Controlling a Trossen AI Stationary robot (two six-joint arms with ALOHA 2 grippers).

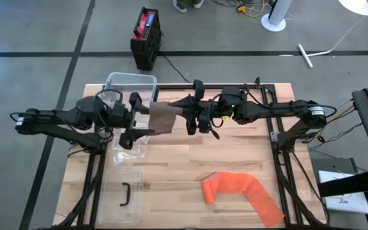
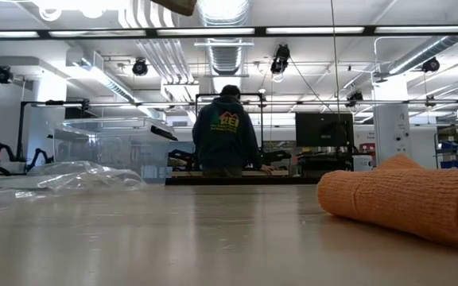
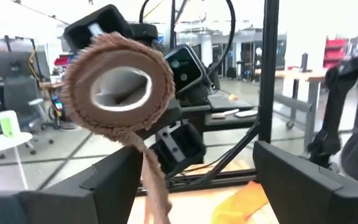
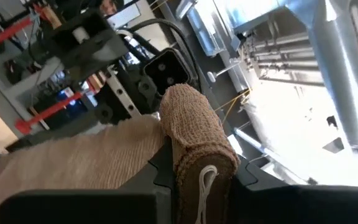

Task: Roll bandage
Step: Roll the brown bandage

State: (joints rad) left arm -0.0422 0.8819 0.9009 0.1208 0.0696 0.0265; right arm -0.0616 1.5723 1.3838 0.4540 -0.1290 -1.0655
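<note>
Brown bandage (image 1: 163, 117) is up in the air over the bench (image 1: 235, 163), mid-far, between the two arms. Right hand (image 4: 197, 163) is clenched on the rolled end (image 4: 196, 134); loose tail (image 4: 73, 163) hangs left toward the left hand (image 3: 194, 168), whose fingers (image 3: 114, 180) stand released, either side of the tail without touching. Orange bandage (image 1: 241, 193) lies part-unrolled near right. Clear plastic bin (image 1: 133, 86) far left, its lid (image 1: 121, 191) near left, crumpled plastic wrap (image 2: 86, 176) under the left arm. Person (image 2: 227, 131) at a desk well beyond.
</note>
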